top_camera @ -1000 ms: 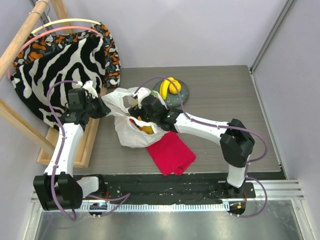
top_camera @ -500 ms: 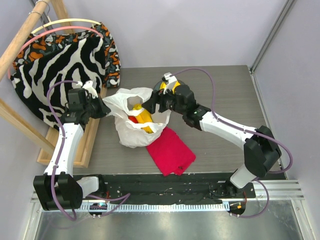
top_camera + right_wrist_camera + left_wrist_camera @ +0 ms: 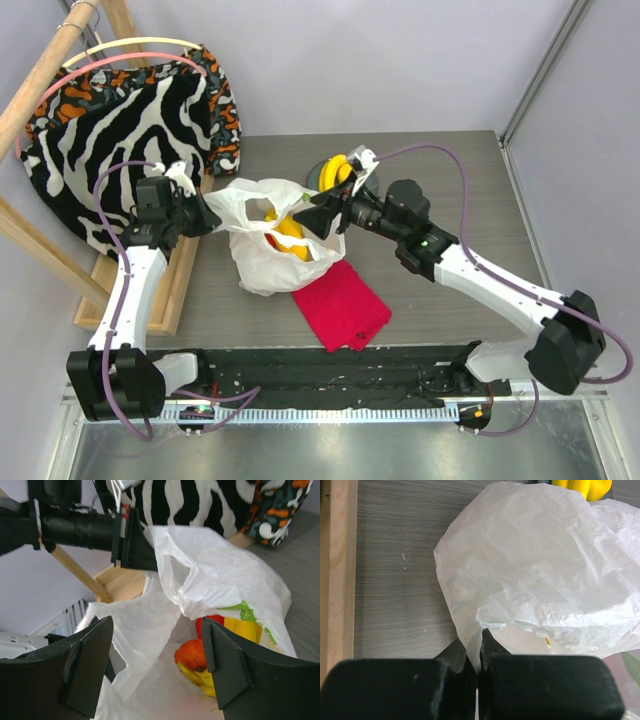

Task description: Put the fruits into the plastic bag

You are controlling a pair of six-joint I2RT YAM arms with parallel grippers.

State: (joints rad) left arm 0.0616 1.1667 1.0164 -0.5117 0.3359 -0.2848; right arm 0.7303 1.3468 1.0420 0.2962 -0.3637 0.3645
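The white plastic bag (image 3: 262, 262) lies open on the table. My left gripper (image 3: 205, 217) is shut on its left edge and holds it up; the left wrist view shows the film (image 3: 545, 570) pinched between the jaws (image 3: 479, 641). My right gripper (image 3: 318, 214) is open and empty over the bag's right rim. In the right wrist view it (image 3: 157, 665) looks into the bag at an orange fruit (image 3: 191, 654), a yellow banana (image 3: 200, 679) and a red fruit (image 3: 212, 622). More yellow bananas (image 3: 338, 170) lie on the dark plate (image 3: 318, 178) behind.
A red folded cloth (image 3: 342, 303) lies just in front of the bag. Zebra-striped fabric (image 3: 130, 125) hangs on a wooden frame (image 3: 180, 280) at the left, close to my left arm.
My right gripper has pulled up and back out of the bag toward the right, its arm swinging outward. The left gripper has kept its hold on the bag.
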